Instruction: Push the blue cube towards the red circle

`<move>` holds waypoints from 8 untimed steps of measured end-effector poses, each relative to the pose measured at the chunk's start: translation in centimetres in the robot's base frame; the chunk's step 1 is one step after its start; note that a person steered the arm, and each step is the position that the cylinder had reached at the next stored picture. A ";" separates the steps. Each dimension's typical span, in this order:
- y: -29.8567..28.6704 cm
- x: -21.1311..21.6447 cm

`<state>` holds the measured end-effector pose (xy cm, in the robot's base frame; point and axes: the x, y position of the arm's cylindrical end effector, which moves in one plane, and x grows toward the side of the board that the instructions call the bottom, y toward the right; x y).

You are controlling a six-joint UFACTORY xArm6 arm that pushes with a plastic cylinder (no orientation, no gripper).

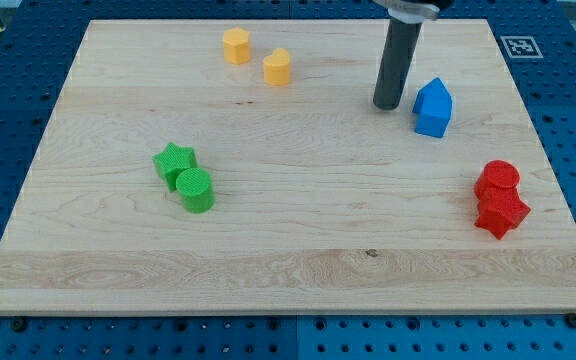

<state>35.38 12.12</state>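
Tip (387,105) is set on table (288,250), no pincer fitted, nothing held. Blue cube (433,108) is seen just right of it; red circle (497,178) further right, lower.

You'll find my tip (387,105) just beside the blue block (433,107), at its 9 o'clock. The red cylinder (497,179) lies at that block's 5 o'clock, touching the red star (502,213) at its own 6. On the board (318,250), two yellow blocks (235,46) (278,67) sit towards 11 o'clock, and the touching green star (174,161) and green cylinder (196,191) towards 8.
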 end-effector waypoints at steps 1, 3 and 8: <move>0.1 -2.9; 1.6 -7.0; 3.6 -3.0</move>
<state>32.40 15.74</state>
